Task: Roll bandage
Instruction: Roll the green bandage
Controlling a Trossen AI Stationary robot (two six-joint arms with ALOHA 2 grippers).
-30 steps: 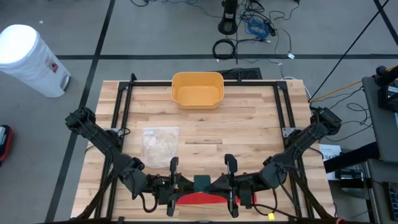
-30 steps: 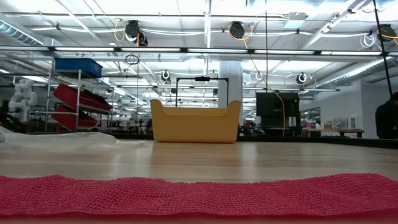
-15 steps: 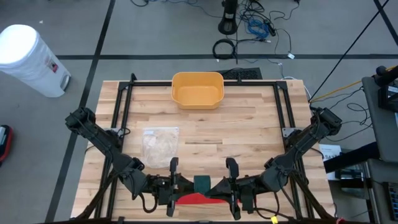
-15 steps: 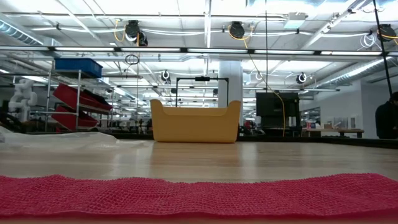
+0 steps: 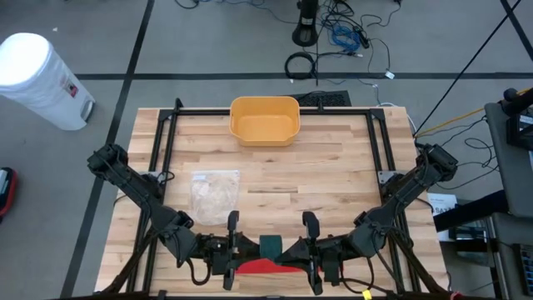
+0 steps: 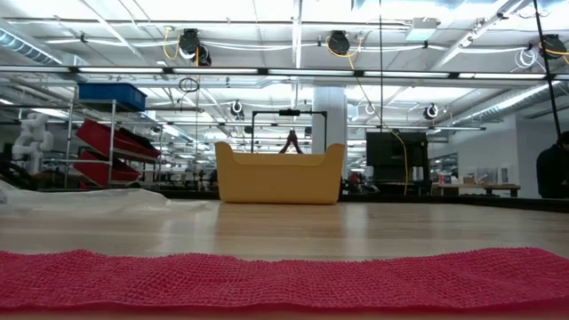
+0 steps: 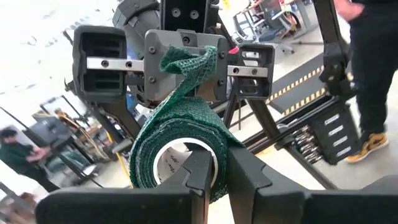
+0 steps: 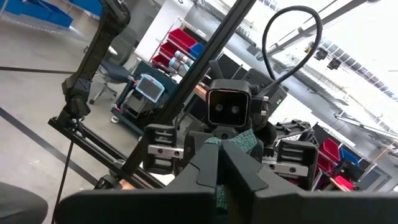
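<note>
A green bandage roll (image 5: 271, 244) with a white core (image 7: 171, 163) hangs in the air over the table's near edge, between my two grippers. They face each other, both level. My left gripper (image 5: 251, 245) is shut on the roll. My right gripper (image 5: 291, 247) is shut on the roll's loose end (image 7: 186, 62). A twisted strip (image 7: 166, 102) runs from that end down to the roll. Under both grippers a red mesh bandage (image 6: 284, 280) lies flat on the table. My left gripper (image 7: 217, 158) has the roll's wound wall (image 7: 219, 177) between its fingers, one finger (image 7: 198, 171) in front of the hollow core and one (image 7: 245, 177) outside. It comes level from the table's left. The roll is clear of the table. My right gripper (image 8: 221, 155) pinches the bandage's loose end (image 7: 186, 62) between its two fingers, level, from the table's right. The end is bunched and twisted there, and the strip slopes from it to the roll without much slack.
A yellow basket (image 5: 264, 119) stands at the table's far edge, middle. A clear plastic bag (image 5: 215, 192) lies left of centre. A black frame (image 5: 166, 142) runs along the table's sides. A white bin (image 5: 37, 79) stands on the floor at far left.
</note>
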